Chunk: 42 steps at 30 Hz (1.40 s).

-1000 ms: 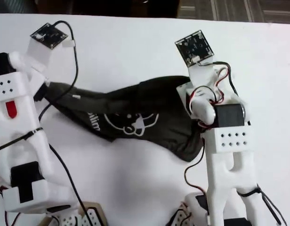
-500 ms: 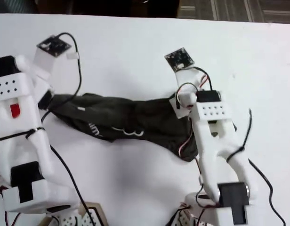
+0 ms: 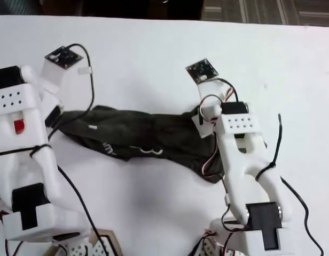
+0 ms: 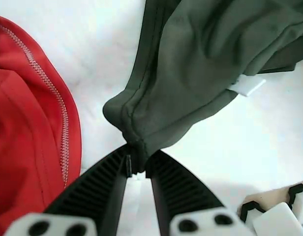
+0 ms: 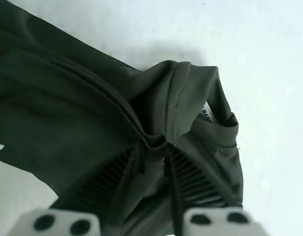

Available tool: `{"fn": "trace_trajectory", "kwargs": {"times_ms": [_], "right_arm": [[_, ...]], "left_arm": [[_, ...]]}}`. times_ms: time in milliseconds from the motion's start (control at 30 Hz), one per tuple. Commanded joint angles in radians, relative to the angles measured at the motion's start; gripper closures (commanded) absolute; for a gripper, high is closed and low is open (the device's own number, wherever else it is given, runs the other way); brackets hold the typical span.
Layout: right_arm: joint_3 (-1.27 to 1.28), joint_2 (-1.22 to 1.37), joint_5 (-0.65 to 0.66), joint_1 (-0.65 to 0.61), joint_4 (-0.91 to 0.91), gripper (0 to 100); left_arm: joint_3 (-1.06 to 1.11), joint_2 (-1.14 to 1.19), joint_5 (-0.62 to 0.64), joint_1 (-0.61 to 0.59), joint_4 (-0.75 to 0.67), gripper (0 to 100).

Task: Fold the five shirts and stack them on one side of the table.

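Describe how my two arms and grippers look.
The left arm and right arm are white plastic shells with black servos, dotted hole grids and black cables; the right adds red wires, the left a gap with red cloth showing through. The left gripper and right gripper have black ribbed fingers.

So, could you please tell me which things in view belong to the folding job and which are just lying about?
Job in hand:
- dark green shirt, stretched along the table
- left tool, shut on one end of it
- right tool, shut on the other end
- red garment, probably another shirt

Lying about:
- tan-edged piece by the arm bases
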Motion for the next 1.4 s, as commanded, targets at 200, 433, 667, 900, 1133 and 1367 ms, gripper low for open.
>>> {"fn": "trace_trajectory", "kwargs": {"times_ms": [200,433,667,900,1133,1367], "right_arm": [[-0.002,-0.021,-0.005,-0.022,-0.028,93.3],[-0.023,0.028,0.002,-0.016,-0.081,92.5],[-0.084,0.150,-0.005,-0.018,-0.076,85.1],[-0.087,0.156,-0.003,-0.015,-0.076,95.9],[-0.083,0.007,-0.006,-0.016,-0.028,98.1],[-0.080,-0.142,0.002,-0.005,0.058,97.8]], "left_arm": [[-0.004,-0.008,0.000,0.005,-0.008,97],[-0.004,-0.009,0.000,0.005,-0.005,97],[-0.004,-0.011,0.000,0.002,-0.005,97],[-0.004,-0.008,0.000,0.003,-0.009,97],[-0.002,-0.006,0.000,0.003,-0.012,97],[-0.004,-0.006,0.000,0.005,-0.012,97]]}}
